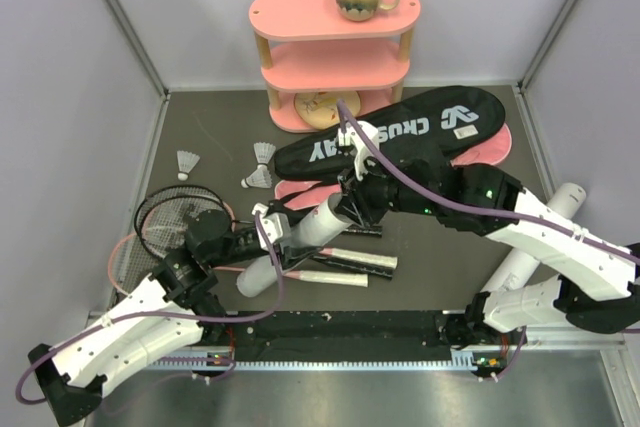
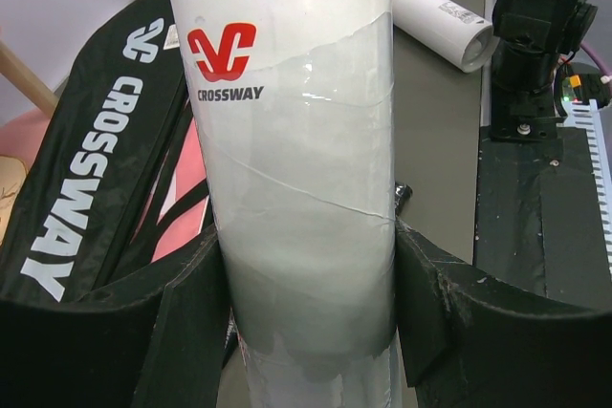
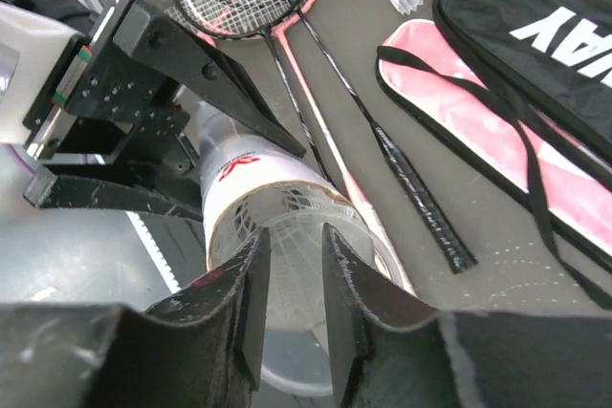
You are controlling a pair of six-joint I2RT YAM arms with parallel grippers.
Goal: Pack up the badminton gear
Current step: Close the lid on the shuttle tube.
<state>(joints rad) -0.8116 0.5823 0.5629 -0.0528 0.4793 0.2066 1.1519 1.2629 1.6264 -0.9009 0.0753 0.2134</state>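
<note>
I had the left pincer (image 2: 311,241) clamped on the white tube (image 2: 296,140). Its two pads pressed the tube's sides below the red CROSSWAY logo, and the tube ran straight out between them. On the desk (image 1: 450,247), the black CROSSWAY bag (image 1: 400,132) served as my reference. The held tube sat on the near side of the bag, off its narrow end, with its open mouth tilted up toward the bag.

The right pincer (image 3: 295,241) hung between the bag and that mouth, directly at the opening. Its jaws stood narrow, with only a slim gap. Through the gap I saw the feathers of a shuttlecock (image 3: 316,222) already sitting inside the tube. I could not tell whether the jaws were pinching anything.

The pink bag (image 1: 480,152) lay underneath the black bag, its edge showing along the near side. Three loose shuttlecocks lay left of the bag's narrow end: one far out (image 1: 186,163) and two close beside it (image 1: 263,154) (image 1: 258,179). The black-framed racket (image 1: 175,222) and the pink-framed racket (image 1: 125,262) lay overlapped, nearer than the bag and to its left, with their black and white handles running under the held tube. A second tube (image 1: 545,237) rested well to the near right of the bag, beside the right arm.
</note>
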